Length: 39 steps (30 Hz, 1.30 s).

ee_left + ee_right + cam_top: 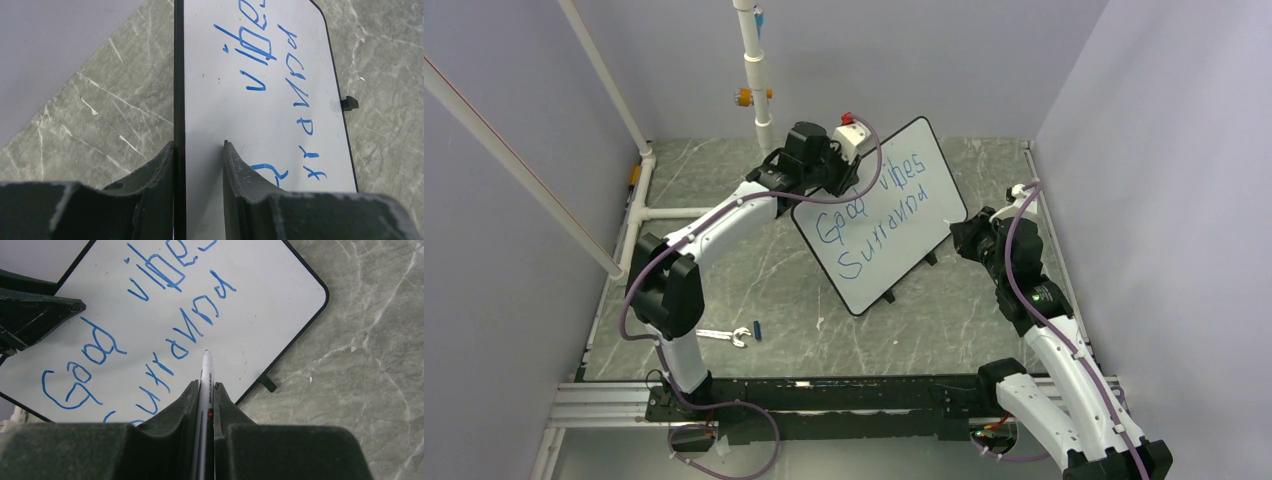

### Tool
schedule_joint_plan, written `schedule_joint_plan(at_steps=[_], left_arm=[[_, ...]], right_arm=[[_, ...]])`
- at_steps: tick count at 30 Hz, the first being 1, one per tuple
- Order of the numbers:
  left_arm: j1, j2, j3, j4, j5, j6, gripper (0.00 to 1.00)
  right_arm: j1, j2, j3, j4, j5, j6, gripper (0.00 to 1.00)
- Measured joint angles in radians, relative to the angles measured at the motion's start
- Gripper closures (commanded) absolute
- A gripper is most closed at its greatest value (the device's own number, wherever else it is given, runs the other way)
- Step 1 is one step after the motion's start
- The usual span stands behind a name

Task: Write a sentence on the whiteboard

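Observation:
The whiteboard (914, 190) stands tilted at mid-table on small black feet. The sentence (839, 222) is in blue marker: "Good vibes" with a scrawled second line below. My left gripper (837, 180) straddles the board's upper left edge. In the left wrist view (199, 144) one finger lies behind the black frame and one on the white face (225, 100). My right gripper (961, 238) is at the board's right side, shut on a white marker (206, 374). The marker's tip sits over the board (280, 300), just right of the second line (172, 347). I cannot tell whether it touches.
A small silver wrench (724, 335) and a small blue piece (757, 330) lie on the grey marble tabletop (724, 280) near the left arm's base. White pipes (759, 80) run along the back and left. Walls close in on three sides.

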Motion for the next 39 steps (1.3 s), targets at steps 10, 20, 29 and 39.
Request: schedule_joint_plan(at_steps=[10,20,29,39], left_arm=[[-0.003,0.010,-0.050,-0.072,-0.045,0.036,0.55],[-0.014,0.010,-0.055,-0.069,-0.051,0.062,0.55],[-0.032,0.003,-0.032,-0.118,-0.065,0.062,0.47],[-0.056,-0.036,-0.031,-0.219,-0.058,0.042,0.34]], right_arm=[[0.000,0.000,0.000,0.000,0.000,0.000,1.00],[0.000,0.000,0.000,0.000,0.000,0.000,1.00],[0.000,0.000,0.000,0.000,0.000,0.000,1.00],[0.000,0.000,0.000,0.000,0.000,0.000,1.00]])
